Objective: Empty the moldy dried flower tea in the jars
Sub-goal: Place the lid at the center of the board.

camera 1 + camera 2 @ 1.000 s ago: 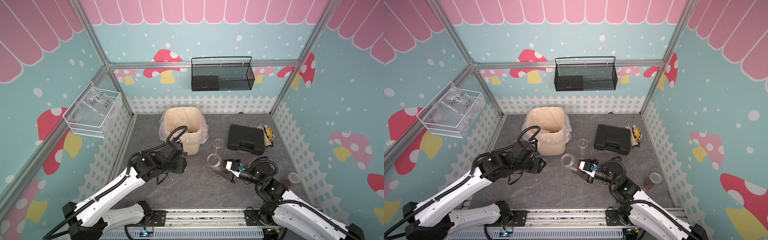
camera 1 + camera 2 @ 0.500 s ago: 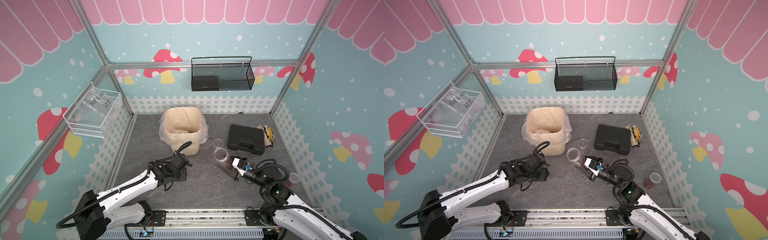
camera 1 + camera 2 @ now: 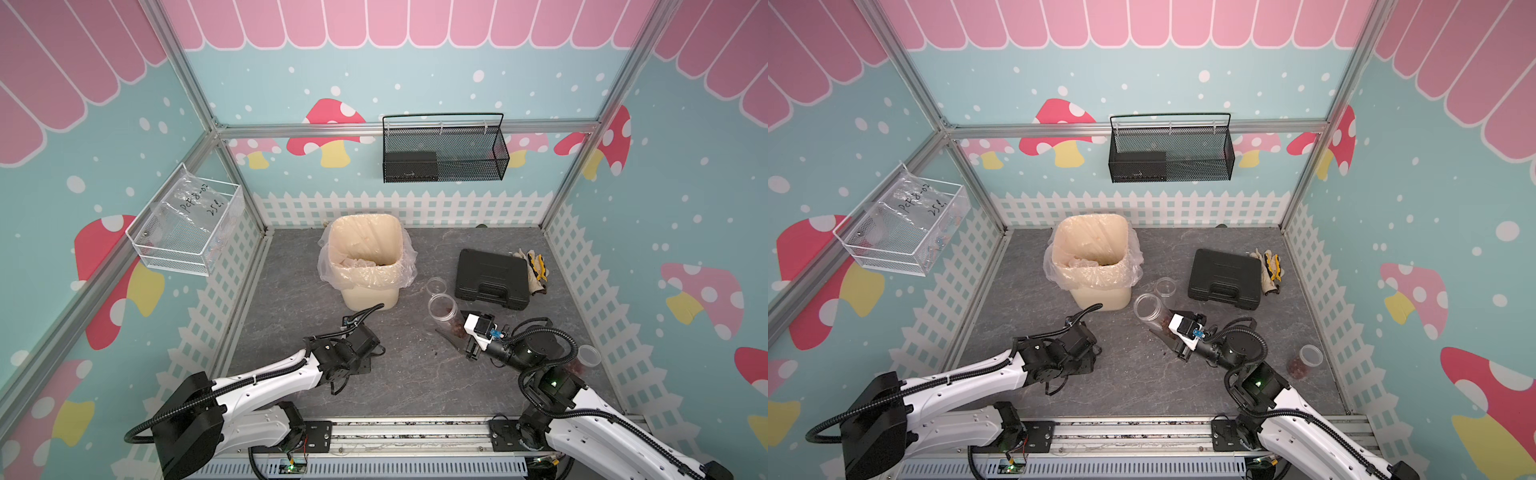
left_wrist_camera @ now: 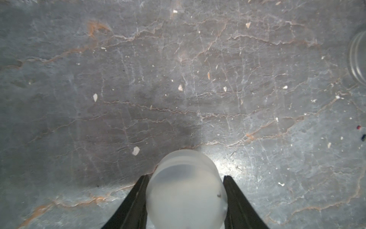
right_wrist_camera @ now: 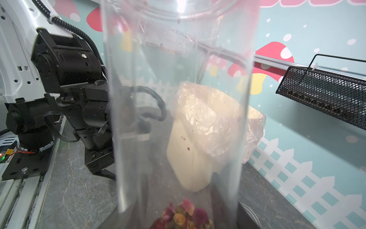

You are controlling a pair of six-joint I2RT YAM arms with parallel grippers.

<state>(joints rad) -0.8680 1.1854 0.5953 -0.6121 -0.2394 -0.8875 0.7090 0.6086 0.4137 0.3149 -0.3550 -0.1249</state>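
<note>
Right wrist view: right gripper [image 3: 454, 328] clamps a tilted jar [image 5: 178, 99], tea [image 5: 184, 216] at its base, bin [image 5: 190, 150] near. Left gripper [image 4: 186, 176] grips a jar [image 4: 186, 198] lid over bare table [image 4: 138, 79].

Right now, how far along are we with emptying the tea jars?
Done: the jar beside the bin looks empty. In hand: the right hand grips an open jar, tilted toward the bin, dried flower tea still at its base. Left: tipping that out, then the third jar by the right fence, which still holds tea.
</note>
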